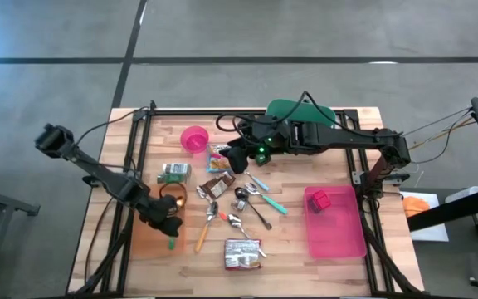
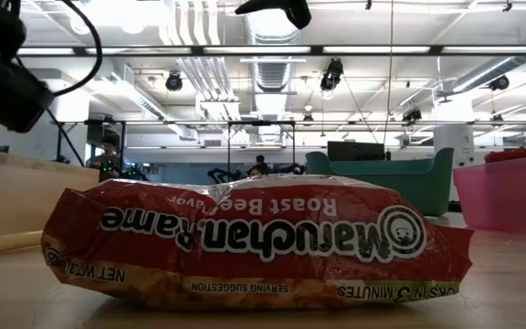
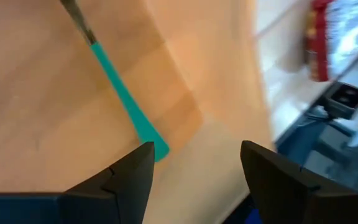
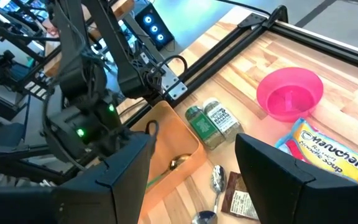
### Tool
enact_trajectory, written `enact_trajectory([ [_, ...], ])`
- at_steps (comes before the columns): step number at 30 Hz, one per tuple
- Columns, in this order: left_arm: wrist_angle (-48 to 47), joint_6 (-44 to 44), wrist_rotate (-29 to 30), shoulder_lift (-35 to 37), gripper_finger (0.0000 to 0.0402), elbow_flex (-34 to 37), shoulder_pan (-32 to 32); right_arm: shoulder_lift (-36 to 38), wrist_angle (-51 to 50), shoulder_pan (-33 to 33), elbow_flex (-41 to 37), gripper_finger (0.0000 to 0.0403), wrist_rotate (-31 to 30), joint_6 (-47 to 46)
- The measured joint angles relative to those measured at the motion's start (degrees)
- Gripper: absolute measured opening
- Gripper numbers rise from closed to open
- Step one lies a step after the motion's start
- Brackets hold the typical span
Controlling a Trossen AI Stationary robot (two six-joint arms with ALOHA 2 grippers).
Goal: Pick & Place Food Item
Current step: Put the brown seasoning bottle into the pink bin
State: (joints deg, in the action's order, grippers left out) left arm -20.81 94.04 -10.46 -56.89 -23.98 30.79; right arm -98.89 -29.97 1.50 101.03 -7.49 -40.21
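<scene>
Ramen packet [image 2: 254, 251] across low view

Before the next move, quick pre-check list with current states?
1. Left pincer open over the orange tray: ok.
2. Teal-handled utensil released, lying in the tray: ok.
3. Right pincer open and empty: ok.
4. Right pincer above the yellow noodle pack near the pink bowl: ok.
5. Pink bin has room: ok.
6. Red noodle pack clear of both arms: ok.
</scene>
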Motion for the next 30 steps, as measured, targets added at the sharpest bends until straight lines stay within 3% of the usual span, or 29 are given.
enact_trajectory([
  [7, -0.4, 0.9, 1.9, 5.7, 0.0241, -0.2, -0.2, 0.0, -1.9, -0.1, 0.0, 0.0231, 0.0, -0.4],
  [17, -1.1, -2.7, 6.8, 11.2, 0.0241, -2.9, -0.6, 0.0, -16.1, 0.2, 0.0, 0.0231, -1.7, -7.5],
  [24, -6.8, -12.0, 9.4, 13.1, 0.0241, -8.7, -5.4, -0.6, -24.0, 1.9, 0.0, 0.0231, -3.2, -11.6],
  [30, -12.8, -21.9, 9.4, 13.3, 0.0241, -13.5, -12.2, -2.9, -25.1, 2.6, -0.2, 0.0231, -3.2, -6.1],
])
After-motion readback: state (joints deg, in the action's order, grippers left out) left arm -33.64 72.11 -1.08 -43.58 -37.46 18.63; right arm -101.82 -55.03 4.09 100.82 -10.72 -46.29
